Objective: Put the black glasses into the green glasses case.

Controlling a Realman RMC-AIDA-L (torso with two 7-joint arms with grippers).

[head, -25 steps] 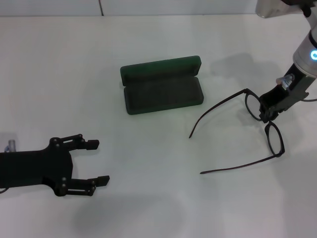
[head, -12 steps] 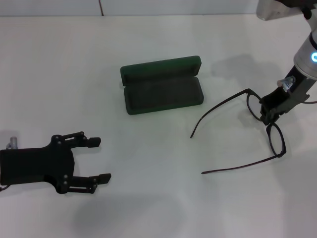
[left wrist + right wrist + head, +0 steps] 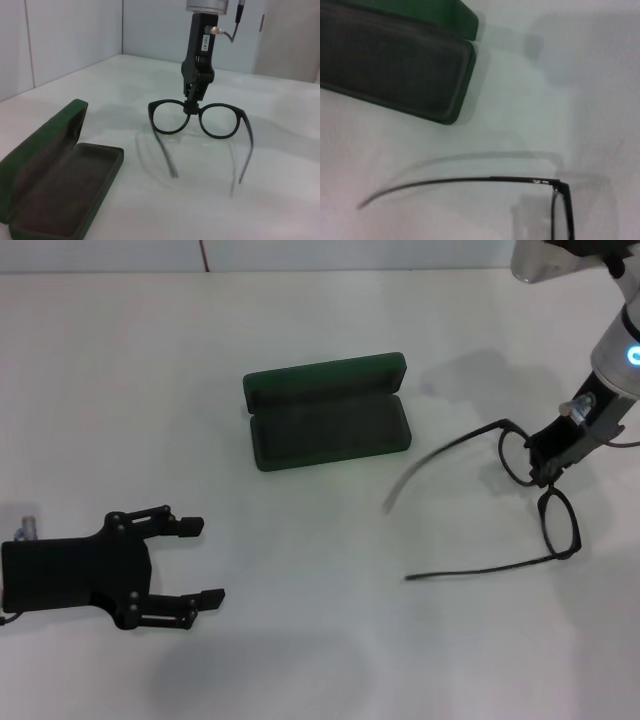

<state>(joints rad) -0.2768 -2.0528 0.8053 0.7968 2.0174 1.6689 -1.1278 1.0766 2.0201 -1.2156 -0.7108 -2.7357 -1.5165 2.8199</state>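
Right claw [image 3: 545, 468] grips the black glasses [image 3: 535, 490] at the bridge, at the right edge of the head view.

The temples are unfolded and point toward frame centre — the glasses look lifted off the white tabletop [image 3: 320, 660]. The green glasses case [image 3: 327, 411] lies open at upper centre, lid back, well apart from them. The left claw [image 3: 195, 562] hovers at lower left — fingers spread, holding nothing.

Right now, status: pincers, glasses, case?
Right pincer shut on black glasses at the bridge, temples unfolded. Left pincer open, parked near the table's left. Green glasses case open, lining bare. Nothing between glasses and case.
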